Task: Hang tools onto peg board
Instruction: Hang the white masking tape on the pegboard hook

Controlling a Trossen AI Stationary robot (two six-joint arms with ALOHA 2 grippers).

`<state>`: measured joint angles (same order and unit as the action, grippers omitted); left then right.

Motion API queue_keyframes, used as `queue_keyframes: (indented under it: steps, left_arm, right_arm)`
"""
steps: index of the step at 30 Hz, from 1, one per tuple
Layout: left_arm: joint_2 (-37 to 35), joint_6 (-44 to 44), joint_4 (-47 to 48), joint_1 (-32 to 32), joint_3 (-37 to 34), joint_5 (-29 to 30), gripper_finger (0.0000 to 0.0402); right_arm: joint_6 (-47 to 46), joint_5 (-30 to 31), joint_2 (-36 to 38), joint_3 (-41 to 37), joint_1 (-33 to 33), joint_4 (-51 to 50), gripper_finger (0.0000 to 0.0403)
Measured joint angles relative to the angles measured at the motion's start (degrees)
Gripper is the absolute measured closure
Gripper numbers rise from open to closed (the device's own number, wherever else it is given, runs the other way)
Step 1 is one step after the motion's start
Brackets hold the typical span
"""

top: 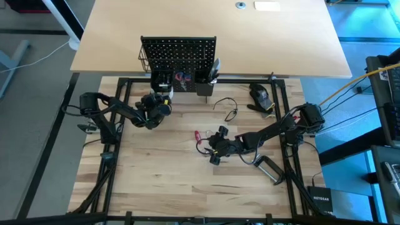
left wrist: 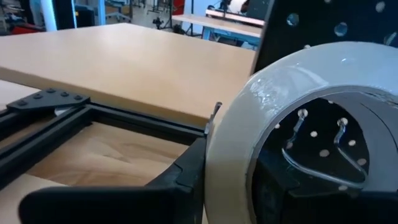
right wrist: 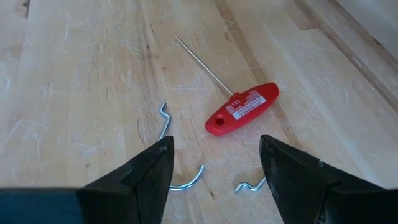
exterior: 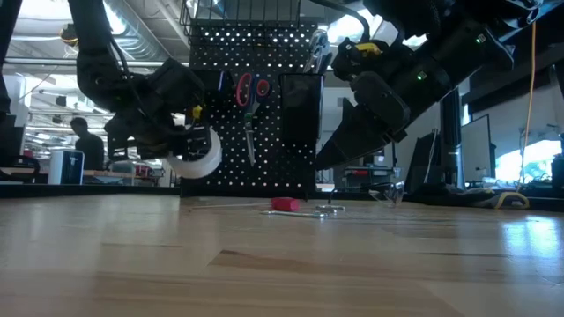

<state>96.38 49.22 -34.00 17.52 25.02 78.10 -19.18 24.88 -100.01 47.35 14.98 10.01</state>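
Observation:
The black peg board (top: 178, 56) stands upright at the far side, with red-handled scissors (exterior: 251, 88) hanging on it. My left gripper (top: 157, 103) is just in front of the board's left part, shut on the white tape roll (exterior: 201, 154). In the left wrist view a wire hook (left wrist: 323, 155) on the board shows through the roll's hole. My right gripper (right wrist: 214, 155) hovers open over the table's middle, above a red T-handled key (right wrist: 242, 109) lying flat among loose metal hooks (right wrist: 165, 121). My left gripper holds the tape roll by its ring wall (left wrist: 227, 162), one finger (left wrist: 177, 183) outside and the other inside the hollow. The fingers come about level from the table's left and near side. The roll stands on edge, lifted clear of the table, its hole facing the peg board.
A pair of black-and-grey work gloves and dark-framed safety glasses (top: 228, 109) lie right of the board. A hacksaw lies near my right arm. Black frame rails (left wrist: 124, 118) border the work surface, and a large pale tabletop (top: 206, 25) stretches behind the board.

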Motion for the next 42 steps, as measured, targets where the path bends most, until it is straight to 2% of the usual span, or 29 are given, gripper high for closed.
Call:
queue_keyframes:
  steps: [9,17,27,42]
  left_arm:
    - [0.0,-1.7,0.2,1.4,0.0,-1.9,0.0327]
    - [0.0,-1.4,0.7,3.5,0.0,-3.0,0.0304]
    - [0.0,1.0,0.5,7.3,0.1,-10.9,0.0288]
    - [0.0,-1.4,0.3,8.8,0.1,-13.4,0.0248]
  right_arm:
    - [0.0,0.0,0.0,0.0,0.0,0.0,0.0166]
    - [0.1,0.0,0.0,0.0,0.0,0.0,0.0166]
    - [0.5,0.0,0.0,0.0,0.0,0.0,0.0166]
    - [1.2,-0.5,0.0,0.0,0.0,-0.1,0.0166]
